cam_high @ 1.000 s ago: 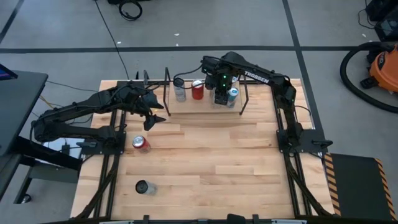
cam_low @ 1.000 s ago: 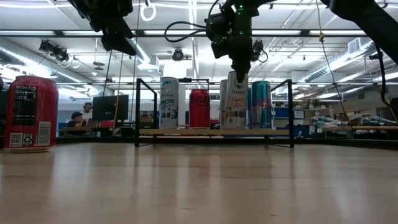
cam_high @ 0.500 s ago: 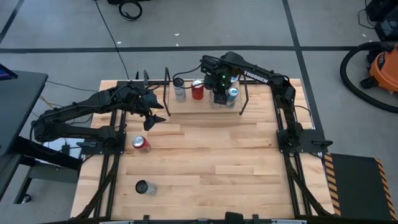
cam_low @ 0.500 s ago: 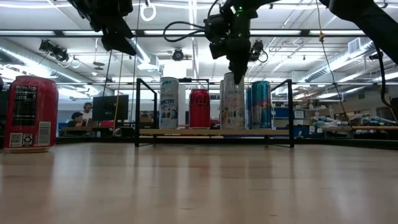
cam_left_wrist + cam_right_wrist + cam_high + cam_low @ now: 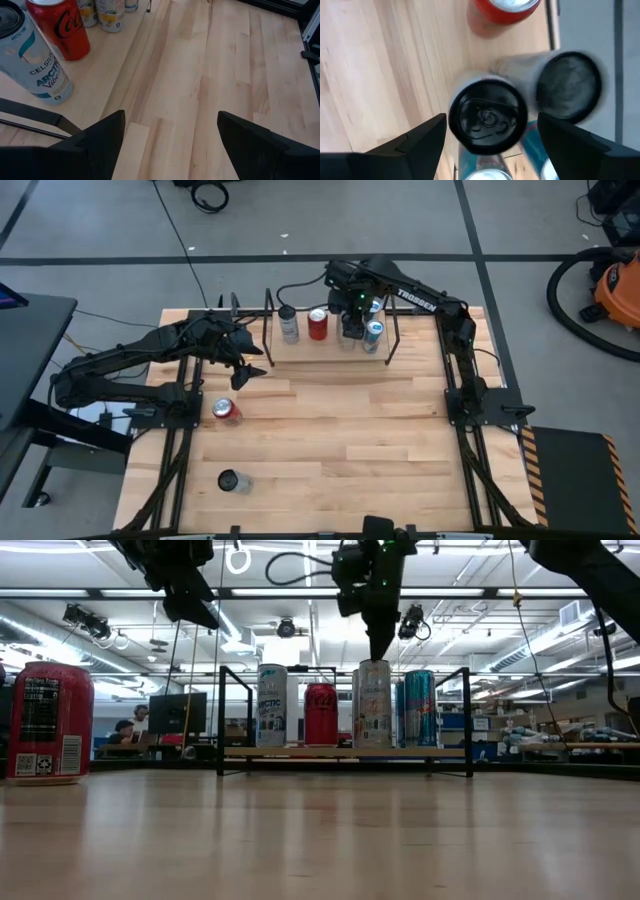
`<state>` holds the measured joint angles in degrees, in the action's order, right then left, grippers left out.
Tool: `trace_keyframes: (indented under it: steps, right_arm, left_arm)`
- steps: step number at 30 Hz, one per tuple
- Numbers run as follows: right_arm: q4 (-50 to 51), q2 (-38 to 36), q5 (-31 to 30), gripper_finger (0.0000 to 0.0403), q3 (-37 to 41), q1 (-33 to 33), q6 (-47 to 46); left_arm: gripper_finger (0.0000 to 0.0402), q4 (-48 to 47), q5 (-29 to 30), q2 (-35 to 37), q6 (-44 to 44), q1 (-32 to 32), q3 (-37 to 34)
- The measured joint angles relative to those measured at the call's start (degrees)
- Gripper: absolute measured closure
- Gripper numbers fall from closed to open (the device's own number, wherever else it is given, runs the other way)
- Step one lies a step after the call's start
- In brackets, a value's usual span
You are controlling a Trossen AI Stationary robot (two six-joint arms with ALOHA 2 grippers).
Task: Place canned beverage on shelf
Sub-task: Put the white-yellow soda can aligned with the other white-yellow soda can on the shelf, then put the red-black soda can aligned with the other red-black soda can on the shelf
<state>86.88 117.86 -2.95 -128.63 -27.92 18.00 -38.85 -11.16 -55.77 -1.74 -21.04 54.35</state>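
Right gripper [image 5: 378, 648] open, empty, directly above the pale can [image 5: 374, 705] standing upright on the shelf [image 5: 345, 752], long axis vertical. Straight lift clears it. Left gripper [image 5: 243, 370] open, well apart over the desk [image 5: 330, 440].

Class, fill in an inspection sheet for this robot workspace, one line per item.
Surface: light wood tabletop, mostly bare.
Job's things: low wooden shelf with black rod frames holds upright cans; the tall pale can stands free on it.
Clutter: red can and dark-topped can on the tabletop.
Grippers: right gripper open just above the pale can; left gripper open, empty, beside the shelf.
Cables: black cable on the floor.
Surroundings: orange vacuum.
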Motion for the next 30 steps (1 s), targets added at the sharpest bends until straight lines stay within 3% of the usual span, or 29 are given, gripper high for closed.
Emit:
trace_keyframes:
  steps: [7, 15, 30]
  right_arm:
    - [3.0, -0.1, 2.5, 0.0084, -6.4, 0.0, -1.5]
    - [2.9, -1.2, 4.3, 0.0084, -6.3, 1.0, -4.8]
    - [3.1, -1.6, 15.0, 0.0083, -6.3, 10.5, -7.9]
  left_arm:
    - [0.0083, 0.0, 0.0, 0.0, 0.0, 0.0, 0.0]
    - [0.0083, 0.0, 0.0, 0.0, -0.1, 0.0, 0.0]
    - [0.0083, -0.4, 0.0, 0.0, 0.0, 0.0, 0.0]
